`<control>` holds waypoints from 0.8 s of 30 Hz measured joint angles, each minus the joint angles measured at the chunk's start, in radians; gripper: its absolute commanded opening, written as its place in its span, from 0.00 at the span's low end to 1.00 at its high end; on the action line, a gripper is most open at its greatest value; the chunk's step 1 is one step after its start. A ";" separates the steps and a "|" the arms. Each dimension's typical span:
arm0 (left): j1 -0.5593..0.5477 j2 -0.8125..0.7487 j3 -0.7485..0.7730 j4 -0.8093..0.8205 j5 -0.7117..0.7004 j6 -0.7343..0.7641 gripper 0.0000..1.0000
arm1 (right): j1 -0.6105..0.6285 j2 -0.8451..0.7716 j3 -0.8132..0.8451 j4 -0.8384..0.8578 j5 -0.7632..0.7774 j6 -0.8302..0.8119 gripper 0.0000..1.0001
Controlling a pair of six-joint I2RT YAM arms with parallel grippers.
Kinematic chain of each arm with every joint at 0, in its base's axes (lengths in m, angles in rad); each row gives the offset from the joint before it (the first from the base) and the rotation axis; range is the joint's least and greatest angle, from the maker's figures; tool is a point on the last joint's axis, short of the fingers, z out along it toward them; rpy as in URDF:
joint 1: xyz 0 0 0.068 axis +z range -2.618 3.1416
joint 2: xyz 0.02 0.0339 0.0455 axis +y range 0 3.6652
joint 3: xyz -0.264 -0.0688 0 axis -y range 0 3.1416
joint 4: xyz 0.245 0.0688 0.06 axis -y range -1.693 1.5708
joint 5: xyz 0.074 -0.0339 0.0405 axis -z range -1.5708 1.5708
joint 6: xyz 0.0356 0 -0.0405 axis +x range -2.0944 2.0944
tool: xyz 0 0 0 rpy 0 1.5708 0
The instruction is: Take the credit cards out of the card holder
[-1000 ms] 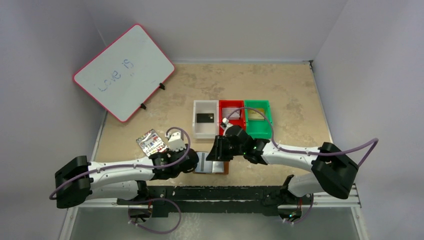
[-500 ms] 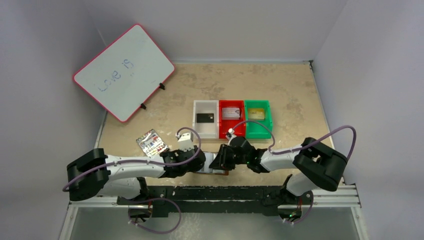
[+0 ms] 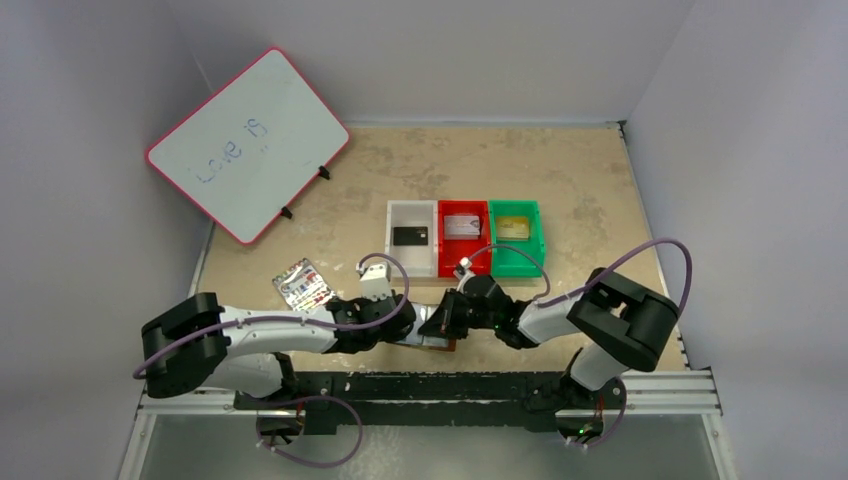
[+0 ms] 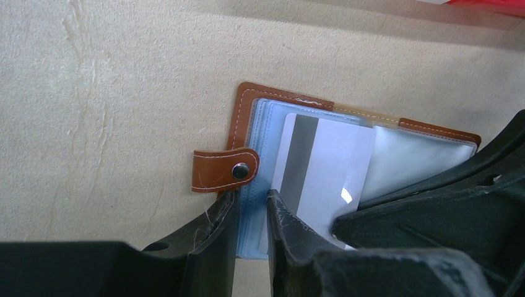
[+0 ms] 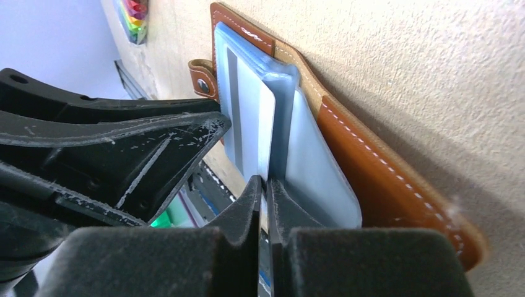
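The brown leather card holder [image 4: 247,102] lies open at the table's near edge, its snap tab [image 4: 224,170] to the left; it also shows in the top view [image 3: 430,341]. A silvery grey credit card [image 4: 322,167] with a dark stripe sticks out of its bluish sleeves [image 4: 257,185]. My left gripper [image 4: 251,197] is shut on the sleeves' edge beside the tab. My right gripper [image 5: 264,180] is shut on the edge of the grey card [image 5: 255,117]. In the top view the left gripper [image 3: 402,328] and right gripper [image 3: 436,325] meet over the holder.
Behind stand a white bin [image 3: 411,262] with a black card [image 3: 411,236], a red bin [image 3: 464,250] with a silvery card, and a green bin [image 3: 516,255] with a gold-tan card. A white rainbow-striped pack [image 3: 302,285] lies left. A whiteboard [image 3: 245,140] leans at far left.
The right arm has folded in and lowered its gripper onto the holder. The left gripper has shifted slightly right along the holder.
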 measured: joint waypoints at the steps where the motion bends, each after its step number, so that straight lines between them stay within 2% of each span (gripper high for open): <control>1: 0.000 0.000 0.000 0.000 -0.001 0.000 0.21 | -0.002 0.001 -0.010 0.021 -0.002 0.008 0.00; 12: -0.001 0.024 0.010 0.007 -0.019 -0.013 0.19 | -0.013 0.000 -0.082 0.151 -0.008 0.061 0.00; 24: -0.002 0.062 0.037 0.012 -0.034 -0.027 0.18 | -0.025 -0.113 -0.116 0.052 0.005 0.053 0.02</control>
